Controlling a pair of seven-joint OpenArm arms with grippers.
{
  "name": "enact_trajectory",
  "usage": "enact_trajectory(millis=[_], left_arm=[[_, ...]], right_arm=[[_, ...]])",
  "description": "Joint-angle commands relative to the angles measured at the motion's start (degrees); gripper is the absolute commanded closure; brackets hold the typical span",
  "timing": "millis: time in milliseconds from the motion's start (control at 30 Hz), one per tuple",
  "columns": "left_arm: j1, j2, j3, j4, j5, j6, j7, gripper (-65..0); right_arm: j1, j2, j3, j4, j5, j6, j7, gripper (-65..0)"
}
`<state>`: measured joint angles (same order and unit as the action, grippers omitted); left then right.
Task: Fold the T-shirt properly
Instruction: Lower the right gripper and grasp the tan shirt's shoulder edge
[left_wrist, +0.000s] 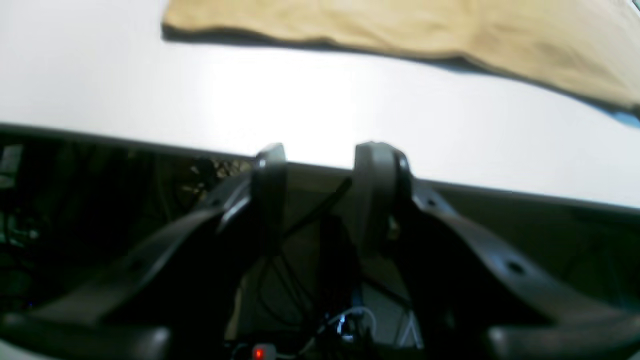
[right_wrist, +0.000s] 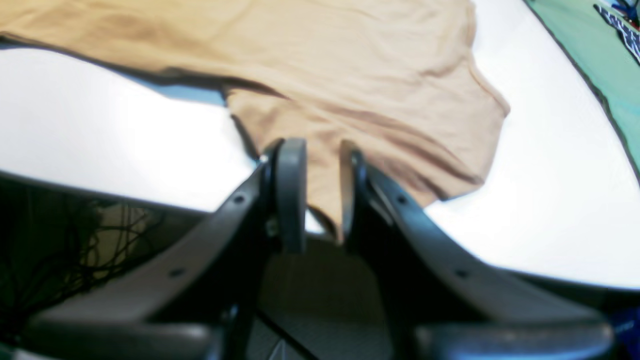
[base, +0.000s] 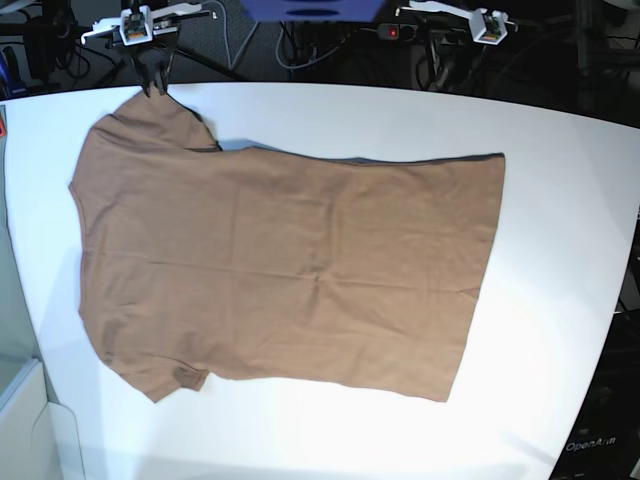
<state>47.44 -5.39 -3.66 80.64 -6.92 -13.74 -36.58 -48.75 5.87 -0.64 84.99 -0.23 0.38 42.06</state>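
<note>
Tan-brown cotton, the T-shirt lay spread flat on the white table, its long axis running across the base view — neck and sleeves toward that view's left, hem toward its right. The right gripper sat at the table's far edge above one sleeve's tip, its jaws partly open and empty. The left gripper hung at the same edge nearer the hem, jaws partly parted on nothing, the shirt well apart from it. By my reading, the right arm was better placed to start a fold — the left must first reach in.
</note>
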Motion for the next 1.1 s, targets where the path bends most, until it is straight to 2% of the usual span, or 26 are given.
enact_trajectory(millis=[0, 233, 433, 500, 633, 700, 767, 900, 1067], left_arm=[[1.0, 0.2, -0.1, 0.6, -0.1, -0.4, -1.0, -22.0], [0.3, 0.2, -0.1, 2.4, -0.1, -0.4, -0.8, -22.0], [0.3, 0.0, -0.1, 2.7, -0.1, -0.4, -0.8, -22.0], [0.3, -0.1, -0.1, 2.5, -0.1, -0.4, -0.8, -22.0], [0.3, -0.1, -1.7, 2.1, -0.1, -0.4, -0.8, -22.0], [0.3, 0.1, -2.5, 2.1, -0.1, -0.4, -0.8, -22.0], [0.3, 0.0, -2.9, 2.1, -0.1, -0.4, -0.5, -22.0], [0.4, -0.2, -3.0, 2.7, -0.1, -0.4, 4.3, -21.9], [0.4, -0.2, -3.0, 2.7, -0.1, -0.4, 4.8, -21.9]], right_arm=[[-0.9, 0.3, 0.2, 0.7, 0.4, -0.2, 1.8, -13.1], [-1.3, 0.1, 0.2, 2.1, 0.4, -0.2, 1.6, -14.2], [-1.4, 0.1, 0.3, 1.4, 0.7, -0.2, 1.5, -27.3], [-1.5, 0.1, 0.4, 1.5, 1.1, -0.2, 1.9, -29.3], [-1.2, 0.2, -0.1, 1.5, 7.7, -0.1, 1.7, -29.0], [-1.0, 0.3, -0.9, 1.8, 11.9, 1.5, 1.6, -29.0], [-1.0, 0.4, -0.9, 3.8, 16.1, 5.5, 0.2, -29.0], [-1.0, 0.2, -0.9, 8.5, 23.6, 11.4, -7.0, -29.0], [-1.5, 0.2, -0.8, 13.4, 30.9, 12.8, -12.6, -28.9]])
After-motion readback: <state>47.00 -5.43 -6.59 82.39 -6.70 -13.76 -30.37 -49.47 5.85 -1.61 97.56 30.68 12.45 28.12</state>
